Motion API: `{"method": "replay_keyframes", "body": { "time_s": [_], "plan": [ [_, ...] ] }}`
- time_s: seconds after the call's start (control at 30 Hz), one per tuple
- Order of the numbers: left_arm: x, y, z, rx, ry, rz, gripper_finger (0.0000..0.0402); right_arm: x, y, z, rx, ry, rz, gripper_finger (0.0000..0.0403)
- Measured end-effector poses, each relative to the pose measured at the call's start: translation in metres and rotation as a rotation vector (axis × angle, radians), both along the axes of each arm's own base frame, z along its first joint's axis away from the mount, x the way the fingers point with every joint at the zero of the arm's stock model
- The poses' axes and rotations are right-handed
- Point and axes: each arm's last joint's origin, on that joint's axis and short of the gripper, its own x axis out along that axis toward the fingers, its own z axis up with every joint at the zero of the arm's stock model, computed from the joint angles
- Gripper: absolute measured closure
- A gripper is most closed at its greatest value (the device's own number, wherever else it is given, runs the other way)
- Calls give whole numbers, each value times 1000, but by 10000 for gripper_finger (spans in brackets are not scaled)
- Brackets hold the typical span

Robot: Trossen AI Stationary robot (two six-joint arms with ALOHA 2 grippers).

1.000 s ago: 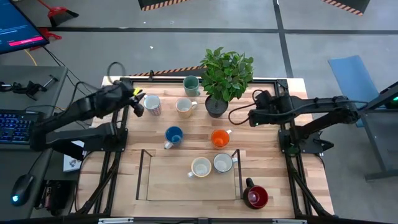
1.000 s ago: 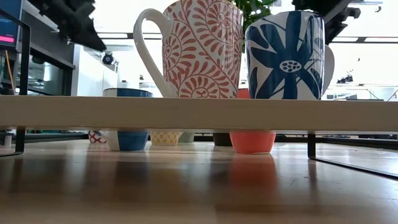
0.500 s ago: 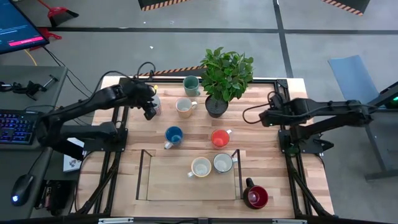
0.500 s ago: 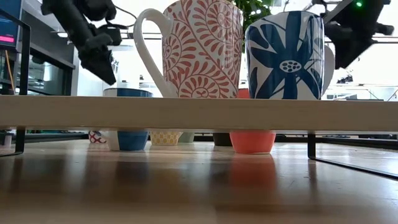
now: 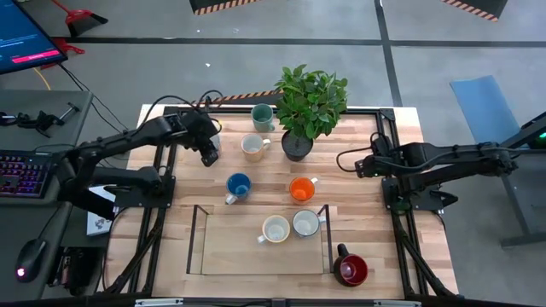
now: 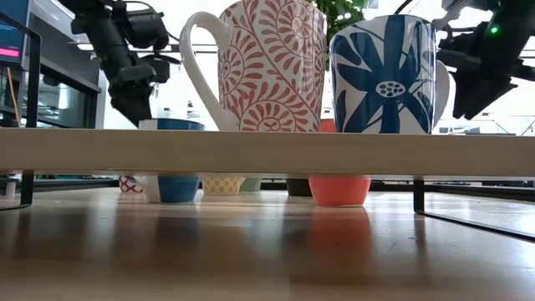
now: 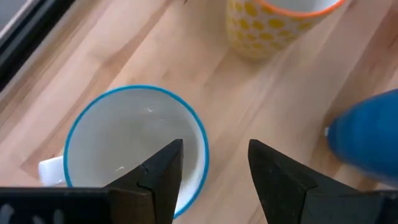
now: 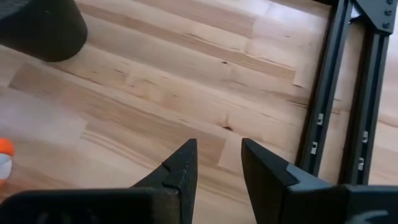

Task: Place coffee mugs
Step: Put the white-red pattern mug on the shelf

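Note:
Eight mugs stand on their bases. On the raised board are a red-fern mug (image 6: 267, 67) and a blue-flower mug (image 6: 384, 75). On the table are a teal mug (image 5: 263, 115), a cream mug (image 5: 252, 147), a blue mug (image 5: 238, 185), an orange mug (image 5: 301, 188) and a dark red mug (image 5: 351, 269). My left gripper (image 7: 211, 155) is open, hanging just over the blue-rimmed white mug (image 7: 134, 146) at the far left. One finger is over its hollow and one is outside the rim. My right gripper (image 8: 217, 155) is open over bare wood, to the right of the plant pot.
A dark pot with a leafy plant (image 5: 299, 141) stands at the far middle, between the two arms. The raised board with its dark frame (image 5: 198, 239) fills the near middle. A dark frame rail (image 8: 323, 99) runs along the table's right side. Bare wood lies between the right gripper and the orange mug.
My left gripper has come almost straight down at the far left, ending over the blue-rimmed mug. My right gripper has moved a little toward the table's near side and has dropped lower. No mug has moved.

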Motion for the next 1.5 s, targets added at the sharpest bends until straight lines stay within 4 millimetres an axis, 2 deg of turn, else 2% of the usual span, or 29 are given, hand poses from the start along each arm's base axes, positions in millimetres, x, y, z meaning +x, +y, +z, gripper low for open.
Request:
{"method": "replay_keyframes", "body": {
  "time_s": [0.7,0.83,1.0,1.13,1.23,1.3,1.5],
  "plan": [
    [24,18,-50,-90,238,8,238,7,0,2,-9,-56,43,300],
    [24,18,-51,-98,232,33,283,8,0,2,-17,-50,58,300],
    [24,18,-49,-110,222,57,383,7,0,2,-23,-39,75,300],
    [24,16,-49,-121,221,82,390,7,0,2,-24,-36,79,300],
    [28,14,-42,-130,229,63,394,8,0,2,-24,-37,79,300],
    [33,13,-30,-124,220,51,394,8,0,2,-24,-37,79,300],
    [51,5,19,-93,184,-16,394,8,0,2,-22,-47,73,300]
  ]
}}
